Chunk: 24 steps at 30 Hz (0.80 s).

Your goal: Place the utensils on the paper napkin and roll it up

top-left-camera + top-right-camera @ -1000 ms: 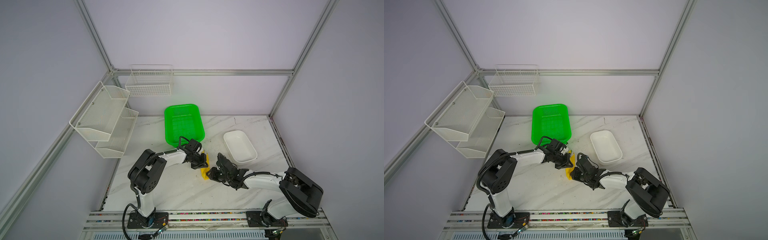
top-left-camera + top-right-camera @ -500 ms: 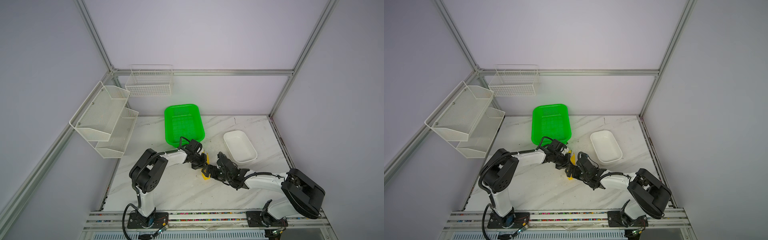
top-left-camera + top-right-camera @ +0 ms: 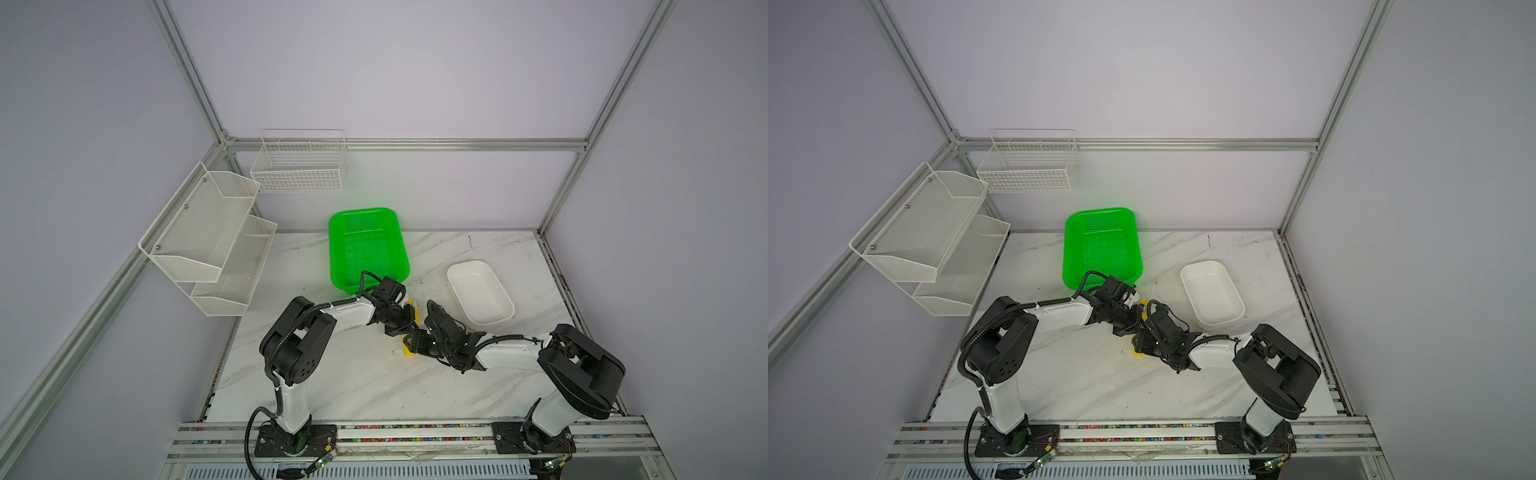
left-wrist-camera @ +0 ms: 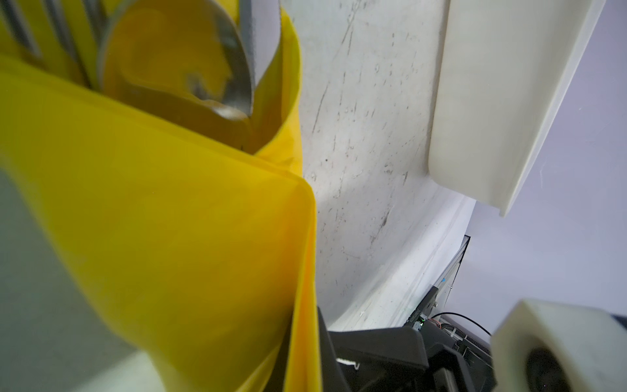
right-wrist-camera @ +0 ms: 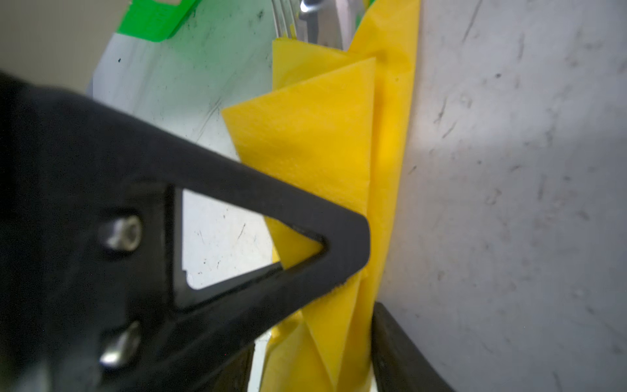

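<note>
The yellow paper napkin (image 4: pixel 169 220) is folded into a loose roll around the utensils. A spoon bowl (image 4: pixel 230 68) and fork tines (image 4: pixel 61 34) stick out of one end. In both top views only small yellow bits of the napkin (image 3: pixel 408 352) (image 3: pixel 1138 354) show between the two grippers at mid-table. My left gripper (image 3: pixel 405 326) (image 4: pixel 302 356) is shut, pinching an edge of the sheet. My right gripper (image 3: pixel 413 344) (image 5: pixel 369 281) meets it from the right, its fingers (image 5: pixel 305 254) still closing on both sides of the folded napkin (image 5: pixel 322 135). Metal utensil ends (image 5: pixel 319 20) poke out beyond the napkin.
A green basket (image 3: pixel 365 249) stands just behind the left gripper. A white tray (image 3: pixel 480 295) sits to the right of both grippers. White mesh shelves (image 3: pixel 208 237) and a wire basket (image 3: pixel 299 166) hang on the walls at the back left.
My right gripper has moved left to the napkin, opened and is now closing on the roll. The left gripper has kept its grip and hardly moved.
</note>
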Tool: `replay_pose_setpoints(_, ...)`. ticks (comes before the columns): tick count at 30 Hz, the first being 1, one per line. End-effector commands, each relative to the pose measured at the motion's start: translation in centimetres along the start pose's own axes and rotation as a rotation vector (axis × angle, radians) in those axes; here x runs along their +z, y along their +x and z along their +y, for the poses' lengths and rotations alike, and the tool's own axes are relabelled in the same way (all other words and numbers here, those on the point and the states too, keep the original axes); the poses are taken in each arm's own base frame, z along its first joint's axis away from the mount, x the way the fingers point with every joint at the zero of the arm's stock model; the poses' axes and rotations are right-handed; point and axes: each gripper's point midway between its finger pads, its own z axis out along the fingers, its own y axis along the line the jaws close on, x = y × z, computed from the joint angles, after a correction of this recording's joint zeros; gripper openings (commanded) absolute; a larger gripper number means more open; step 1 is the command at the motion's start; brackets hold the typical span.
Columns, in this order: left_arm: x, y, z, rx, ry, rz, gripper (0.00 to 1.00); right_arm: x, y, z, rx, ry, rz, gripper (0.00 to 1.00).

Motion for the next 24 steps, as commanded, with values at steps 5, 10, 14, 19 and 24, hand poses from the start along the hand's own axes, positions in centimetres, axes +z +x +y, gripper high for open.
replay_pose_setpoints(5, -1.1, -1.9, -4.4, 0.063, 0.091, -0.04, 0.06, 0.0, 0.9, -2.1, 0.04, 0.03, 0.01, 0.45)
replay_pose_setpoints(10, -1.5, -2.2, -4.9, 0.075, 0.099, -0.053, 0.09, -0.4, 1.1, -2.6, 0.101, -0.02, 0.013, 0.33)
replay_pose_setpoints(14, -2.5, -2.5, -5.9, 0.111, 0.111, -0.071, 0.22, -0.4, 1.5, -2.7, 0.127, -0.049, 0.028, 0.26)
replay_pose_setpoints(19, -5.1, -3.1, -7.6, 0.172, 0.114, -0.135, 0.41, -0.2, 2.1, -3.5, 0.143, -0.041, 0.05, 0.22)
replay_pose_setpoints(24, -8.0, -3.8, -6.0, 0.193, 0.011, -0.24, 0.52, 0.0, 2.7, -3.9, 0.171, -0.047, 0.066, 0.19)
